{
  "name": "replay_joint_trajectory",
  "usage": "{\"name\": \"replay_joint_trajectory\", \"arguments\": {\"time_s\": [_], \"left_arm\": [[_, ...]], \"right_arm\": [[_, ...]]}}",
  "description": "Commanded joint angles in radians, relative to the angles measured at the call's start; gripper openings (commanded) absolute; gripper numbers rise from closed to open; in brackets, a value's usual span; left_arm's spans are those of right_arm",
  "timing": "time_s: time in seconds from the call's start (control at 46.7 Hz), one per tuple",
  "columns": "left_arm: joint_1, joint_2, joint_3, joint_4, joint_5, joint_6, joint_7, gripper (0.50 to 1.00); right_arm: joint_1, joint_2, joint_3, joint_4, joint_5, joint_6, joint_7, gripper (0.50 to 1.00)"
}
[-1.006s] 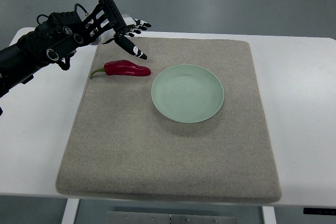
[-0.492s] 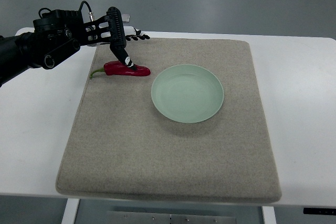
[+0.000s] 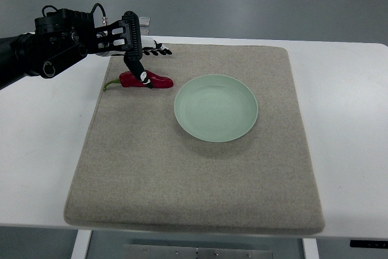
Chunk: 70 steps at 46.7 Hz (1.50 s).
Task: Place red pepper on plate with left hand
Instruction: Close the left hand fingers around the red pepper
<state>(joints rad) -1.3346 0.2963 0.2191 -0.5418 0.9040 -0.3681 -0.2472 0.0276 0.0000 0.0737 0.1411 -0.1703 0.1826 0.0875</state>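
Change since earlier frame: left robot hand has come down from above the mat's far-left corner onto the red pepper; pepper and plate have not shifted.
Left robot hand: one finger lies across the pepper's middle, the others reach beyond it; whether they have clamped cannot be told.
Right robot hand: not in view.
Red pepper: flat on the grey mat, just left of the plate, tip toward the plate, green stem pointing away, apart from the rim.
Step in hand: closing the grasp; lift not yet begun.
Next move: judged to need a firm closure, a lift clear of the plate's rim, then a short carry rightward.
Edges: pepper near the mat's left border; white worktop beyond.
Open room: plate bare, path to it unobstructed.
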Motion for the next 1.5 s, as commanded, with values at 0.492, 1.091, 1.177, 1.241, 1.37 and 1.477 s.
{"name": "replay_joint_trajectory", "arguments": {"time_s": [0.492, 1.091, 1.177, 1.241, 1.37, 1.477], "left_arm": [[0.0, 0.0, 0.029, 0.006, 0.044, 0.014, -0.001, 0.975], [0.011, 0.0, 0.031, 0.005, 0.064, 0.052, -0.004, 0.733], [0.011, 0.0, 0.031, 0.005, 0.064, 0.052, -0.007, 0.692], [0.011, 0.0, 0.031, 0.005, 0.064, 0.052, -0.009, 0.668], [0.011, 0.0, 0.031, 0.002, 0.064, 0.051, -0.009, 0.624], [0.011, 0.0, 0.031, 0.003, 0.064, 0.051, -0.009, 0.587]], "right_arm": [[0.0, 0.0, 0.0, 0.0, 0.0, 0.0, 0.0, 0.932], [0.0, 0.0, 0.001, 0.0, 0.0, 0.0, 0.0, 0.932], [0.0, 0.0, 0.0, 0.0, 0.0, 0.0, 0.0, 0.932], [0.0, 0.0, 0.0, 0.0, 0.0, 0.0, 0.0, 0.932], [0.0, 0.0, 0.0, 0.0, 0.0, 0.0, 0.0, 0.932], [0.0, 0.0, 0.0, 0.0, 0.0, 0.0, 0.0, 0.932]]}}
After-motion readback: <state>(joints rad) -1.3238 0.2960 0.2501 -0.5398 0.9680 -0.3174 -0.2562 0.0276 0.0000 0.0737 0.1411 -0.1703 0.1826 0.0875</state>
